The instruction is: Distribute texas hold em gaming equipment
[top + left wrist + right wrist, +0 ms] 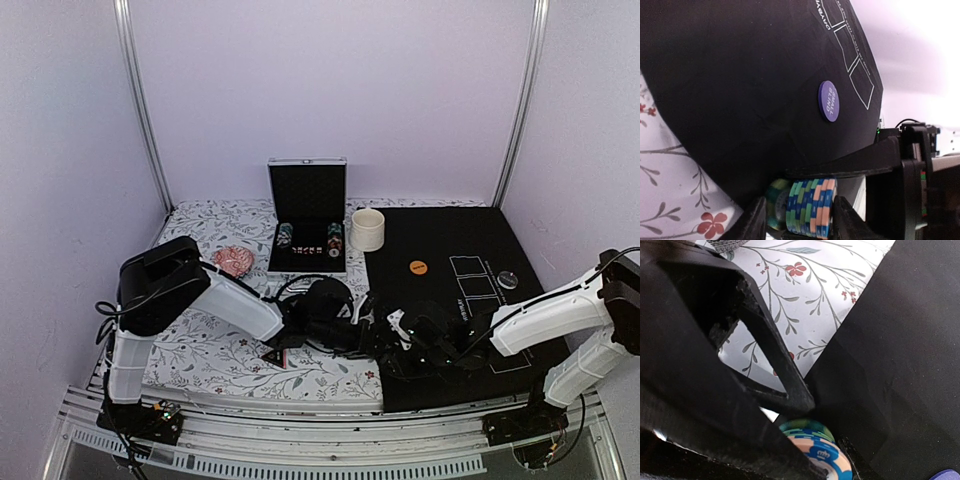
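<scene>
Floral desk point(200, 360) meets black mat point(440, 235) where both arms crowd at lower centre, striped chip stack point(810, 207) on edge between the jaws of the left gripper point(799, 220), right gripper point(400, 340) close alongside, and I can't tell whether either pair of jaws is pinching, so a mistimed release could scatter chips.

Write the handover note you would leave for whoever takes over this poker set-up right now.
Left gripper: the chip stack sits between its fingers; whether it is clamped is unclear.
Right gripper: at the same stack, a finger on either side; its grip is also unclear.
Done: the orange disc and the Small Blind disc lie on the black mat.
The triangle marker lies on the floral cloth.
Spare chips sit in the open case.
Left: put this stack down and share out the rest. The card outlines are empty, and no cards are in sight.
</scene>
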Action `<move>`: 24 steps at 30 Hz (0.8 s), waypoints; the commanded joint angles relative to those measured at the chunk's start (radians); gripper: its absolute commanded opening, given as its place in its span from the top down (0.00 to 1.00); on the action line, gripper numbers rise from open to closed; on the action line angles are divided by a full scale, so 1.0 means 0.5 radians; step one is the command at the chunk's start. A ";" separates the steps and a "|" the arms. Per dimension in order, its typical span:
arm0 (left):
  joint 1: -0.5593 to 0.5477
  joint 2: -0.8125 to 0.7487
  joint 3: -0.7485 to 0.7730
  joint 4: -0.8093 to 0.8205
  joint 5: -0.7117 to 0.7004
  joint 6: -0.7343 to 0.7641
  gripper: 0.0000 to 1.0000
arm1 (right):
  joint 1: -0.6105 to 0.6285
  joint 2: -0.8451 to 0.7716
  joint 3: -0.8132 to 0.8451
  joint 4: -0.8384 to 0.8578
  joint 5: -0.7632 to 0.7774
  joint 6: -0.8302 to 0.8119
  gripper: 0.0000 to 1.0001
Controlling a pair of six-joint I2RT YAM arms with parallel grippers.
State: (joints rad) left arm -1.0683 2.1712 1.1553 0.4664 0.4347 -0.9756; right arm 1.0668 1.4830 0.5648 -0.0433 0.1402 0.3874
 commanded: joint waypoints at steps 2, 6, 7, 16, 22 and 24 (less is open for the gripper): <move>0.052 -0.050 -0.007 -0.236 -0.130 0.094 0.48 | 0.002 0.019 0.026 -0.158 0.038 0.063 0.79; 0.060 -0.081 0.003 -0.261 -0.148 0.113 0.45 | 0.002 0.019 0.032 -0.176 0.036 0.066 0.80; 0.065 -0.090 0.001 -0.265 -0.148 0.116 0.45 | 0.002 0.021 0.037 -0.190 0.038 0.068 0.80; 0.119 -0.240 -0.071 -0.335 -0.246 0.184 0.41 | 0.001 0.046 0.054 -0.235 0.050 0.089 0.80; 0.118 -0.191 -0.027 -0.307 -0.138 0.207 0.42 | 0.002 0.058 0.053 -0.219 0.036 0.085 0.80; 0.117 -0.200 -0.044 -0.279 -0.138 0.193 0.42 | 0.002 0.065 0.068 -0.233 0.036 0.082 0.79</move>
State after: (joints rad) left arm -1.0153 2.0739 1.1305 0.3244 0.3439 -0.8940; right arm 1.0668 1.4876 0.5896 -0.0978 0.1482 0.4160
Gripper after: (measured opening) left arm 0.580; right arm 0.418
